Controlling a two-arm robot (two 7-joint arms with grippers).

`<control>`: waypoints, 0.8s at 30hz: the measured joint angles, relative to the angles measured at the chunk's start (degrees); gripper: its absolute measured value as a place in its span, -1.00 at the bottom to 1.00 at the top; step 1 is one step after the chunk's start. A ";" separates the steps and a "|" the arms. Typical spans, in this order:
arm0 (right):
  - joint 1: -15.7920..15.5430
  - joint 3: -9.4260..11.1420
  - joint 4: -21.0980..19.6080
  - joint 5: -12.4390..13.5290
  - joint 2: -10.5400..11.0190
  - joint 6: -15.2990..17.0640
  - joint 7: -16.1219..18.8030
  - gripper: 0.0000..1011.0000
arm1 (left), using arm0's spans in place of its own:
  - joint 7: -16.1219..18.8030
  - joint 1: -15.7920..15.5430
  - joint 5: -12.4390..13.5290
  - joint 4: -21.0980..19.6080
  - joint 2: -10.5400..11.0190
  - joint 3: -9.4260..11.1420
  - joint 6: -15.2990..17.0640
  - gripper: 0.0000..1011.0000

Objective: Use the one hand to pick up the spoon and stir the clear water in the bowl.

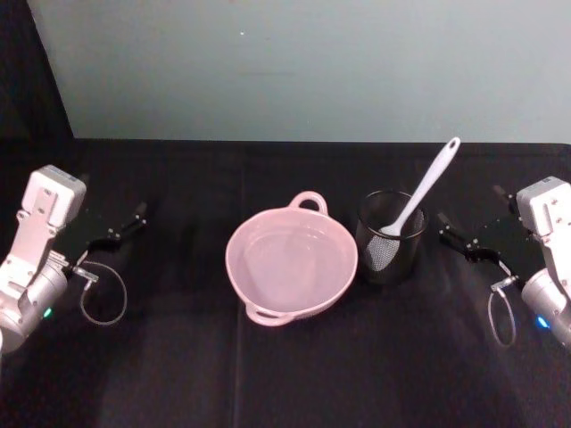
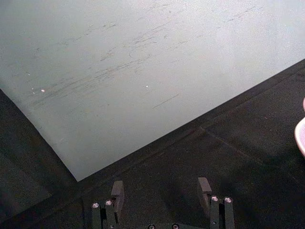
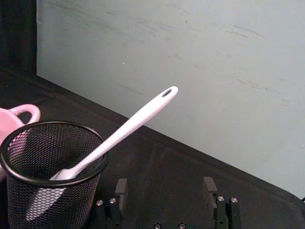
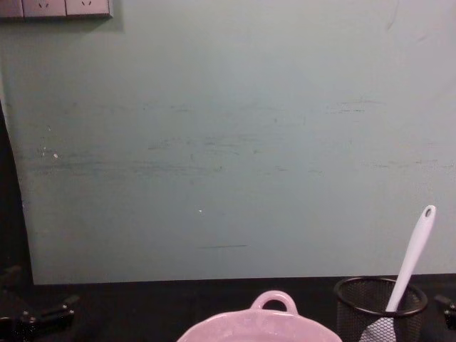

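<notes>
The right gripper [image 1: 449, 230] is hovering to the right of the bowl [image 1: 234, 263], its fingers [image 3: 121, 188] standing wide apart and gripping nothing. The spoon [image 1: 419, 198] is leaning head-down in the black mesh cup [image 1: 403, 260] just right of the bowl. The left gripper [image 1: 134, 217] is idling well left of the bowl, likewise spread and empty.

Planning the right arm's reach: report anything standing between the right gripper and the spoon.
Nothing visible does. The spoon stands in the mesh cup, its handle free above the rim, before the open right gripper.
</notes>
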 joint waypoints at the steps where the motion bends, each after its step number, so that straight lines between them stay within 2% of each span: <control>1: 0.00 0.00 0.00 0.00 0.00 0.00 0.00 0.98 | 0.00 0.00 0.00 0.00 0.00 0.00 0.00 1.00; 24: 0.00 0.00 0.00 0.00 0.00 0.00 0.00 0.98 | 0.00 0.00 0.00 0.00 0.00 0.00 0.00 1.00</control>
